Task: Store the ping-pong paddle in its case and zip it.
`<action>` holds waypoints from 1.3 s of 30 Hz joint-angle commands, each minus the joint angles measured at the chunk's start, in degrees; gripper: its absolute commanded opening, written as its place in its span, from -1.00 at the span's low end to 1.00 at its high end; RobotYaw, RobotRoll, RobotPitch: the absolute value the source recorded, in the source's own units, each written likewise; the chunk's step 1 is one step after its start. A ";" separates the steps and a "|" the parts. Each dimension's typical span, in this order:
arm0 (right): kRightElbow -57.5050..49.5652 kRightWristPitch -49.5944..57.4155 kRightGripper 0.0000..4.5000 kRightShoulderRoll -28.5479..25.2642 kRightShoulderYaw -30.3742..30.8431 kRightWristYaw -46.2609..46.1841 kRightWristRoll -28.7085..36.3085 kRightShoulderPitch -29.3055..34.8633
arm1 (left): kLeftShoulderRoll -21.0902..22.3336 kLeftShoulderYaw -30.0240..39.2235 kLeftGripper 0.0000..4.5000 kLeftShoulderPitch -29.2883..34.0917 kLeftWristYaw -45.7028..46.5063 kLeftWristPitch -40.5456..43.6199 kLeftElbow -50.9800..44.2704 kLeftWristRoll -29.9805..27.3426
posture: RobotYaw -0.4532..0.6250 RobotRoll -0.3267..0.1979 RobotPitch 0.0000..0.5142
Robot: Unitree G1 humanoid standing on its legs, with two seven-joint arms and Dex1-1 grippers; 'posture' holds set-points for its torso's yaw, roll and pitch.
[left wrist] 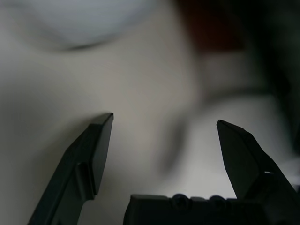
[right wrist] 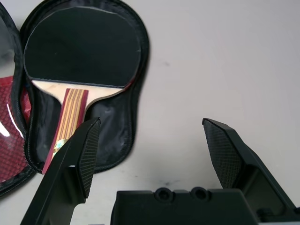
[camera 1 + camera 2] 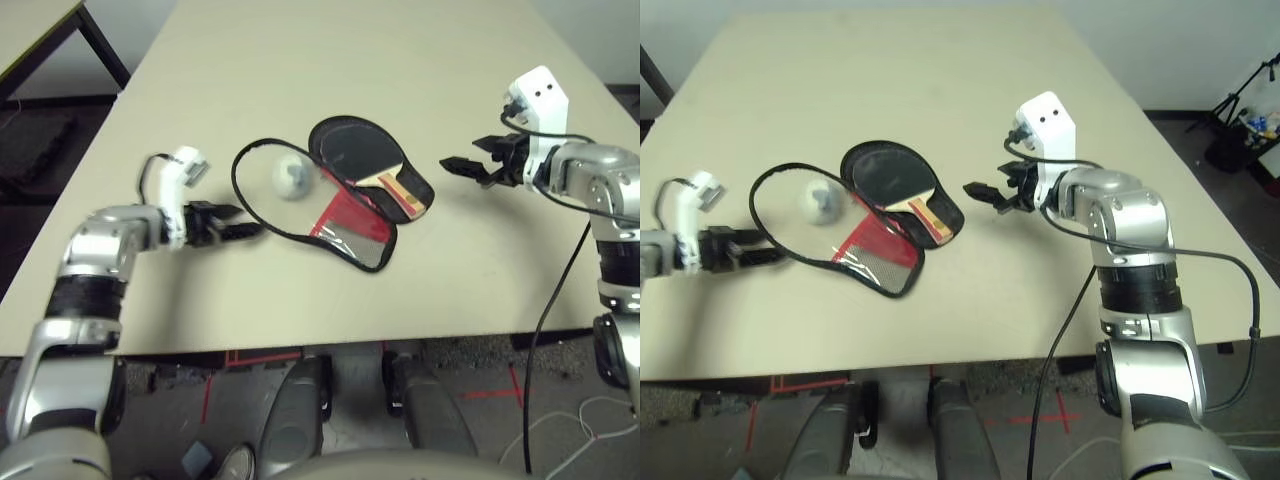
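Both grippers hang open and empty beside the unzipped case, as I read it from my station.

Head views first: my left gripper (image 3: 240, 222), jaws spread, sits at the edge of the flat black fabric case (image 3: 345, 205), whose clear plastic flap with a red panel lies folded open on the beige table (image 3: 300, 60); a grey-white wad of plastic (image 3: 291, 178) shows at that flap. Inside the black half rests the round black rubber-faced ping-pong paddle (image 3: 358, 155), wooden handle toward me. My right gripper (image 3: 465, 163) hovers just right of it, fingers apart. Left wrist view: blurred, black fingers (image 1: 96, 150) wide. Right wrist view: fingers (image 2: 86, 154) wide, holding nothing, over paddle handle and zipper rim.
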 commanded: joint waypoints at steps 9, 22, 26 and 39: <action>6.15 -3.38 0.98 -1.08 -3.79 -4.09 -0.65 -2.44 | -19.16 0.27 1.00 -12.63 14.01 -2.00 3.34 -3.40 | -0.11 0.25 -0.19; 7.07 1.73 0.98 3.59 -7.80 -8.15 3.05 -1.02 | -30.45 1.28 1.00 -27.36 18.10 -32.54 39.95 6.50 | -0.13 0.25 -0.16; 6.87 18.10 0.98 5.65 -13.59 -9.71 8.70 -1.96 | -29.52 4.78 1.00 -30.04 17.54 -27.50 35.15 2.16 | -0.11 0.25 -0.16; 11.05 37.84 0.98 11.25 -24.10 -14.77 14.19 -3.91 | -19.54 9.90 1.00 -26.82 19.33 -4.79 11.12 -8.37 | -0.03 0.25 -0.17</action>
